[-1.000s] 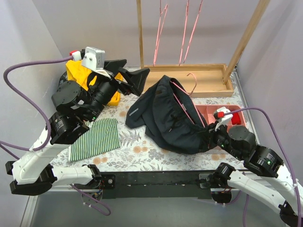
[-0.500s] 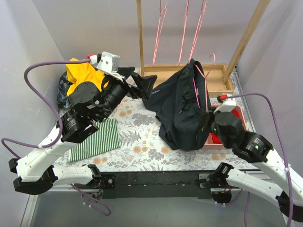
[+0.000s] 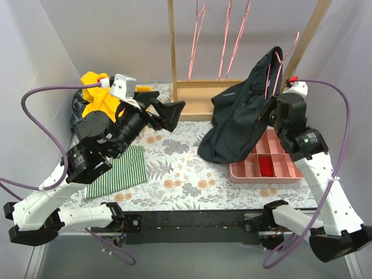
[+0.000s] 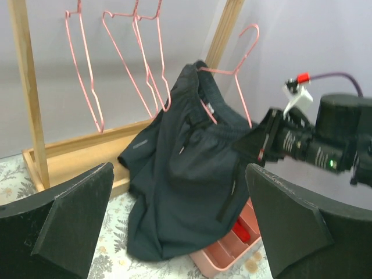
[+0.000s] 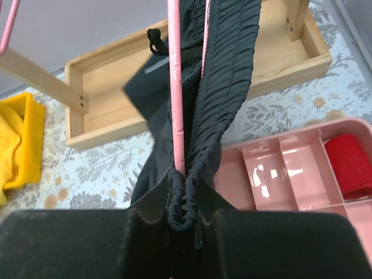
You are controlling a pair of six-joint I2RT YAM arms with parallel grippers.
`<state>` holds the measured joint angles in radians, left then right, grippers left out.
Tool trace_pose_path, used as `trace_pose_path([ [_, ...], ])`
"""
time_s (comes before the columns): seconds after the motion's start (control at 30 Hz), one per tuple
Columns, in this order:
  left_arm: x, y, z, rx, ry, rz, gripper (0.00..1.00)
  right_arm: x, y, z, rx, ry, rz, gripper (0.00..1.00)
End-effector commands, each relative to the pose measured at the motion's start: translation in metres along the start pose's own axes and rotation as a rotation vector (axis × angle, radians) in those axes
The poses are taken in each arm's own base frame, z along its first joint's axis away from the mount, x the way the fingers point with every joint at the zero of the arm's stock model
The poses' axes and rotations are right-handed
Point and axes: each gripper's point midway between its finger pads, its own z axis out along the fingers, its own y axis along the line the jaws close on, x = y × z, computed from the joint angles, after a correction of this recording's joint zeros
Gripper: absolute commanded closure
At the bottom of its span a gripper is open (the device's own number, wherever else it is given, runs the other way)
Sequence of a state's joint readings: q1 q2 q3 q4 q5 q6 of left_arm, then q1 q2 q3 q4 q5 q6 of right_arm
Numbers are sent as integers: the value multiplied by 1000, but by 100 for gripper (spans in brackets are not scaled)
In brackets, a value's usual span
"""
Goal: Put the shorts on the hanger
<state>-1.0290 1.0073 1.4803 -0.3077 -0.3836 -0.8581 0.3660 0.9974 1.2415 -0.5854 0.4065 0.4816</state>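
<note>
The dark navy shorts (image 3: 241,116) hang on a pink wire hanger (image 3: 277,67), held up over the right of the table near the wooden rack's slanted post. My right gripper (image 3: 272,110) is shut on the hanger and the shorts' gathered waistband (image 5: 186,200); the pink wire (image 5: 175,116) runs up from my jaws. The shorts' lower edge drapes over the pink tray. In the left wrist view the shorts (image 4: 186,192) and hanger (image 4: 235,72) show ahead. My left gripper (image 3: 168,107) is open and empty, left of the shorts.
A wooden rack (image 3: 172,40) with a tray base (image 3: 197,99) stands at the back, with three pink hangers (image 3: 226,35) on it. A pink compartment tray (image 3: 270,165) holds a red item. A yellow garment (image 3: 96,96) and green striped cloth (image 3: 116,171) lie at left.
My right gripper has lifted the hanger with the shorts off the table and carried it up and back to the right, towards the rack. My left arm has shifted slightly, still open.
</note>
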Motion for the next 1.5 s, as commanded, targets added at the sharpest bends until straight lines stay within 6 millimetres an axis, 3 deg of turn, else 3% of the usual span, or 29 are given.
trace_pose_path([
  [0.0,17,1,-3,11,37,-5,2,-90,22,-3,-152,-182,16,99],
  [0.07,32,2,-2,12,69,-5,2,-98,14,7,-132,-172,8,99],
  [0.13,44,3,-1,14,91,-2,2,-119,7,6,-137,-188,7,99],
  [0.17,57,4,0,13,116,6,2,-119,-1,18,-113,-158,3,99],
  [0.33,91,9,2,7,182,26,2,-146,9,25,-161,-131,-79,99],
  [0.37,94,12,1,-2,187,30,2,-152,-1,27,-143,-132,-84,99],
  [0.5,111,18,1,-15,209,54,2,-164,1,28,-154,-105,-133,99],
  [0.57,114,19,2,-17,212,63,2,-177,-1,27,-146,-127,-150,99],
  [0.63,118,20,3,-19,221,78,2,-175,-7,35,-128,-96,-154,99],
  [0.67,119,20,4,-18,220,82,2,-186,-7,31,-129,-116,-166,99],
  [0.93,125,20,8,-14,227,113,2,-182,-21,54,-128,-54,-189,99],
  [1.47,140,19,17,-2,242,148,2,-206,-23,65,-138,-112,-228,99],
])
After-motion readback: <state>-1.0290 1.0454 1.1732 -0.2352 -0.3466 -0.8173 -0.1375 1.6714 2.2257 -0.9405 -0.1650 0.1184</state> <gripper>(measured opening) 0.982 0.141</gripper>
